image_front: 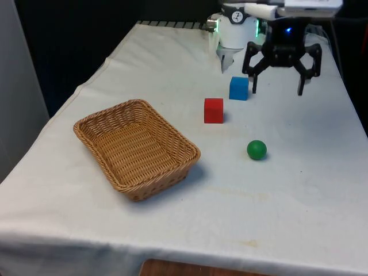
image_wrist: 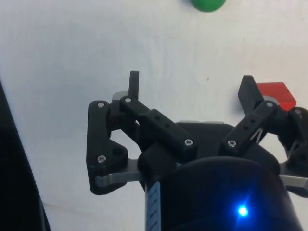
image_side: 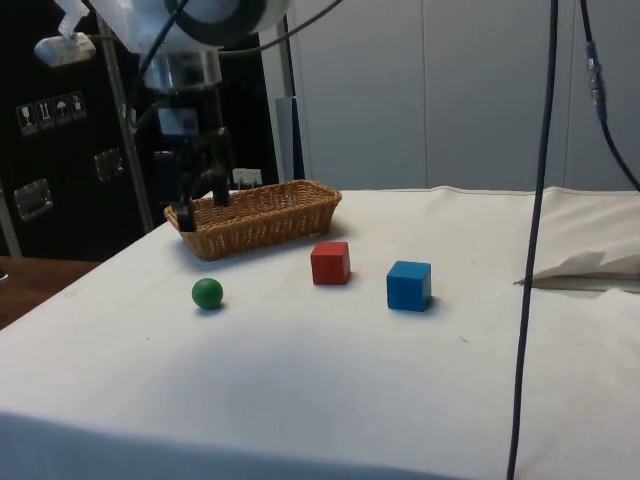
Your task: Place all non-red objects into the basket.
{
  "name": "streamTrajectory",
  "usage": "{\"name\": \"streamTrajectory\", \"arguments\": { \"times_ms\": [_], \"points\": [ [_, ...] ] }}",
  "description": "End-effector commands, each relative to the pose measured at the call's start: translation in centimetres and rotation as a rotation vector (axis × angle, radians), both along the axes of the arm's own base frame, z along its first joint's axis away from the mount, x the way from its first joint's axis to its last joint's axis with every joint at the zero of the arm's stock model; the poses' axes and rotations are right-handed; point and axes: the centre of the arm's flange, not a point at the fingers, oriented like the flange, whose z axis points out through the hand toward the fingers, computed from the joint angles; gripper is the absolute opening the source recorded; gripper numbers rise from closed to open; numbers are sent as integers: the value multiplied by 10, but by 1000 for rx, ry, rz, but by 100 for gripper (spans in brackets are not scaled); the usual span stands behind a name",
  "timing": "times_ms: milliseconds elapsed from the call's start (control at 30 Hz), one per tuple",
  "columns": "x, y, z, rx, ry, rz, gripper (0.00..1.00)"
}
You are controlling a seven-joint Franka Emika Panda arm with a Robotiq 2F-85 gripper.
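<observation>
Front view: black two-finger pincer hangs spread and empty above the desk.
Small green ball looks light and prone to rolling; grip across its middle. Woven wicker basket holds nothing.

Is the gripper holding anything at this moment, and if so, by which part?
Nothing is held. The gripper hangs open above the cloth, fingers spread with bare cloth between them. The blue cube, red cube and green ball lie untouched.

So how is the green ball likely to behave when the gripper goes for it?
The green ball is round and sits free on the white cloth, so a nudge would probably roll it. It looks smooth, so it may slip from a slightly off-centre pinch. The open gripper looks wide enough to span it.
</observation>
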Motion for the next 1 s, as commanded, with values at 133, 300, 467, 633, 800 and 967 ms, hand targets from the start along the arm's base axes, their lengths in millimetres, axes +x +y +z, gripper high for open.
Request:
{"name": "streamTrajectory", "arguments": {
  "times_ms": [133,300,467,633,800,967],
  "points": [
    [-2,-12,-3,19,-3,1,100],
    [-2,-17,-13,10,5,-1,100],
    [5,-23,-38,24,-15,-2,100],
    [13,-25,-53,29,-24,-3,100],
    [23,-27,-72,30,-34,-5,100],
    [30,-27,-84,31,-42,-4,100]
  ]
}}
